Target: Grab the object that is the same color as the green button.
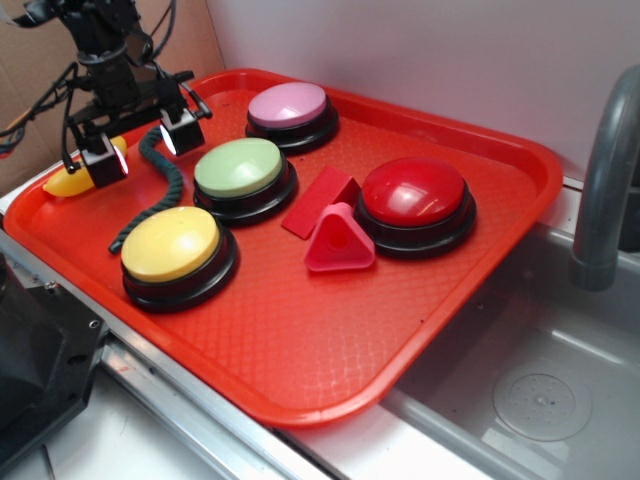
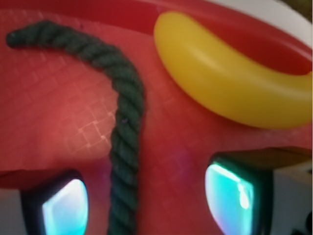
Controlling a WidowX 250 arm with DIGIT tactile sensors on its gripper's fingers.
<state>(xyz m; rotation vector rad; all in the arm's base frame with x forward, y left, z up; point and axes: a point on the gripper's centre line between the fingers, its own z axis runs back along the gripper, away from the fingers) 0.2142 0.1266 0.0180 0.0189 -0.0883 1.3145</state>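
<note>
The open, empty tool [image 1: 141, 150] straddles the green rope [image 1: 160, 185], whose long axis runs wavily toward the tray's [image 1: 300, 370] front-left edge.

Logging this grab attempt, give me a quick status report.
Claw open, straddling the rope, not closed on it. Rope flat on the tray. Banana close beside, clear of the fingers.
</note>
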